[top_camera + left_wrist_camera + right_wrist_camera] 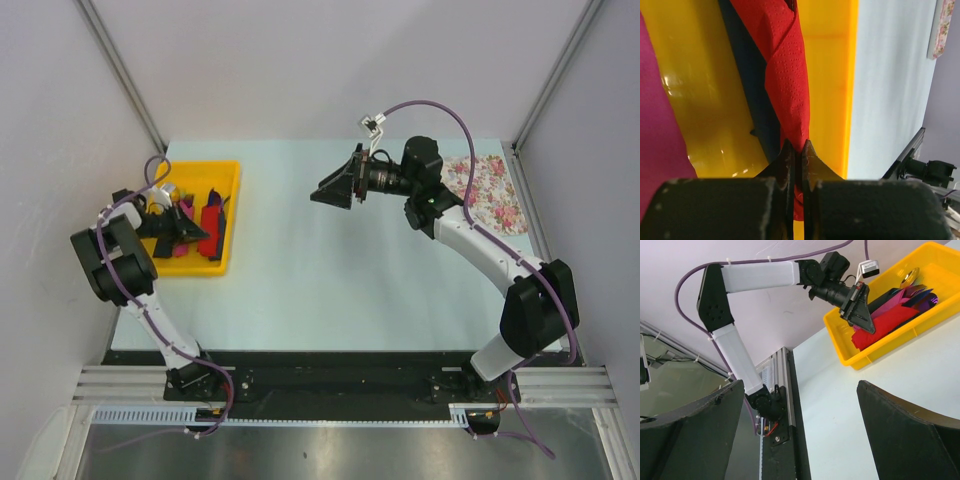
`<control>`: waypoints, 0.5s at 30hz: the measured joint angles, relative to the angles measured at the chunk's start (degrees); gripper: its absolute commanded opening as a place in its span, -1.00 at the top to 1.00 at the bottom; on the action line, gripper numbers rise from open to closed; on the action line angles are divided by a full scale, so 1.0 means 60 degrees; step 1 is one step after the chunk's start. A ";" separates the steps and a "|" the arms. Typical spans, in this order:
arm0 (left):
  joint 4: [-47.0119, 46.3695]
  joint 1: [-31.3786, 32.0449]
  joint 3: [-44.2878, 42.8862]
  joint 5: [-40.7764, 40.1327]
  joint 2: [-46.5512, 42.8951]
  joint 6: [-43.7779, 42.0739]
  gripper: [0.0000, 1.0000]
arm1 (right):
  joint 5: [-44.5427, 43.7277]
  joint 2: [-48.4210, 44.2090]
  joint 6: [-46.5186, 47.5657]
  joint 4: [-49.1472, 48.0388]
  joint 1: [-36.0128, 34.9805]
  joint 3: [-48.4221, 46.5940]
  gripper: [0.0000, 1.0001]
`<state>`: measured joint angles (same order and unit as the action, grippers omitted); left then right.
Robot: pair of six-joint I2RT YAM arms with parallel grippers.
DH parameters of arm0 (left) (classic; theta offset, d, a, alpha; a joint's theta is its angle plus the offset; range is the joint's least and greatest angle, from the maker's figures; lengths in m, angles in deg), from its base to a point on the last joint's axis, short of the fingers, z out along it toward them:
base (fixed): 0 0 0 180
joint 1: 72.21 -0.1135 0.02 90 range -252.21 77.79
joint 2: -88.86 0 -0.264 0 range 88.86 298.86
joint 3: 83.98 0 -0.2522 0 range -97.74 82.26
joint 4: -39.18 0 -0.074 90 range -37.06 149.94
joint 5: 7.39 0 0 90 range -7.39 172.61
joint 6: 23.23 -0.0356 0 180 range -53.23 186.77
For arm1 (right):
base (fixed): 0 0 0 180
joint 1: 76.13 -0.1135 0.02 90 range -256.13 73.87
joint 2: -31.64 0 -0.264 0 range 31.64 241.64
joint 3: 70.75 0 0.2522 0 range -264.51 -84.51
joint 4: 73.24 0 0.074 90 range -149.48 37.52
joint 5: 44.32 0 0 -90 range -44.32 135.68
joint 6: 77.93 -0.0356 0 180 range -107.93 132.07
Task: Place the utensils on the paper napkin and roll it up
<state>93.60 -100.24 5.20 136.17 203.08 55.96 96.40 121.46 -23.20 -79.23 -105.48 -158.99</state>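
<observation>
Left hand (799, 150), clamped on red napkin (790, 75) in yellow bin (827, 75): shift it slightly within the bin, then let go; right hand (335, 192), spread apart, idle over counter (330, 290).

**Tabletop, bin and surrounding fixtures**

A pale blue tabletop (330, 290) carries a yellow bin (231, 186) at its left edge, with the long side running front to back. A rolled magenta napkin (657, 130) lies inside the bin, against its floor. A shiny round metal item (910, 276) sits toward the bin's far end. A white sheet with a pink flower print (487, 195) lies flat at the far right corner, well apart from the bin. Grey walls enclose three sides, and metal posts (122, 78) rise at the far corners. A ribbed aluminium rail (340, 383) runs along the near edge, with a steel plate (330, 455) below it.
</observation>
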 measured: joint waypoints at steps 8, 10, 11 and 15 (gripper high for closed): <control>-0.0331 0.0000 -0.0138 -0.0127 0.0492 0.0233 1.00 | 0.0149 0.0000 0.0113 0.0204 0.0011 0.0000 -0.99; -0.0372 0.0000 -0.0186 -0.0171 0.0492 0.0233 1.00 | 0.0186 0.0000 0.0138 0.0251 0.0018 0.0000 -0.99; -0.0393 0.0000 -0.0193 -0.0182 0.0492 0.0233 1.00 | 0.0197 0.0000 0.0138 0.0255 0.0025 0.0000 -0.99; -0.0415 -0.0004 -0.0193 -0.0211 0.0492 0.0240 1.00 | 0.0215 0.0000 0.0142 0.0280 0.0062 0.0000 -0.99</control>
<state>91.11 -100.27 4.05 134.90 206.03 57.40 97.69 121.46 -22.34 -77.54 -105.10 -158.99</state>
